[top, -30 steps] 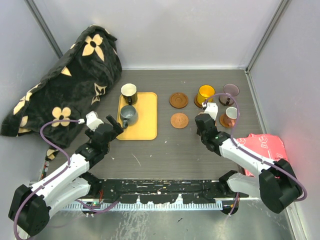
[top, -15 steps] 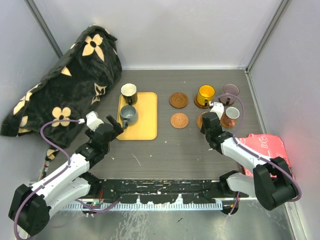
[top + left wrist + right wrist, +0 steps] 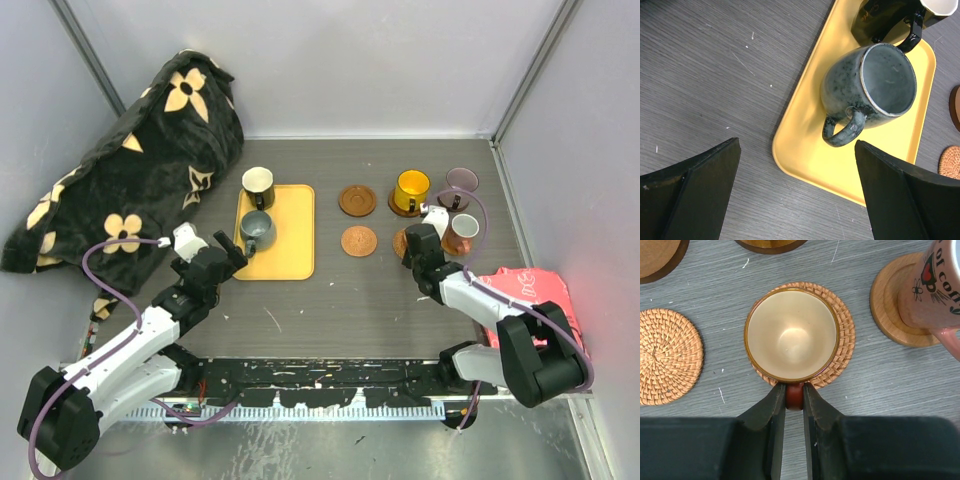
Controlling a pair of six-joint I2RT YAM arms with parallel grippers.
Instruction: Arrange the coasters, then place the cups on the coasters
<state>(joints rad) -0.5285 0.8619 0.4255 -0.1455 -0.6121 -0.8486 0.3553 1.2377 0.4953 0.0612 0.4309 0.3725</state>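
Right wrist view: right tool (image 3: 794, 399) nearly shut, pinching the handle of the copper-brown cup (image 3: 791, 334). Cup stands upright on a woven coaster (image 3: 845, 335), at 12 o'clock from the tool. A second ago that wrist stood slightly farther left in the top view. Left tool (image 3: 797, 142) gaping wide, unmoved, holding nothing. Grey cup (image 3: 870, 85) on the yellow tray (image 3: 805, 160) lies at 1 o'clock from it.

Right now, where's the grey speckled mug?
Top view, left of centre: the grey speckled ceramic mug stands on the yellow rectangular tray, just nearer the arms than the black mug with cream inside.
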